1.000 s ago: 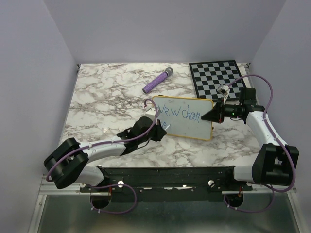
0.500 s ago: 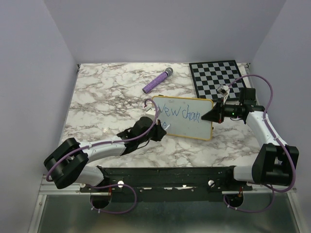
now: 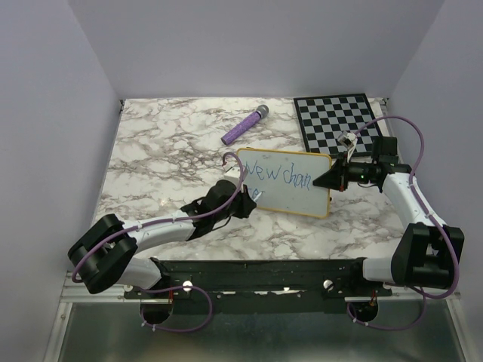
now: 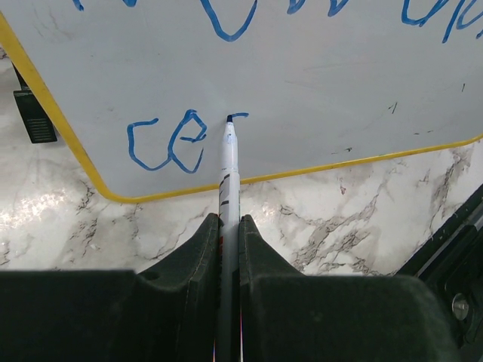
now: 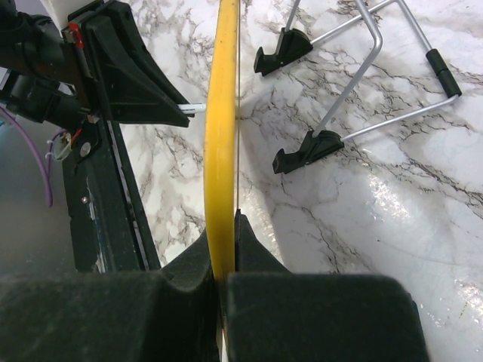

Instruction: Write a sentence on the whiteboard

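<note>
On marble bench (image 3: 158,151) mid, we see whiteboard (image 3: 294,194) held up off empty stand (image 5: 311,143) | L pincer (image 4: 229,225) pinching marker (image 4: 229,166), tip touching board right of blue "ce" lettering (image 4: 166,143) | R pincer (image 5: 224,230) clamped on its yellow frame.

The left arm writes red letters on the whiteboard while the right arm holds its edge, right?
Not red: the left wrist view shows blue letters. The marker in the left gripper writes them on the whiteboard while the right gripper holds its edge.
</note>
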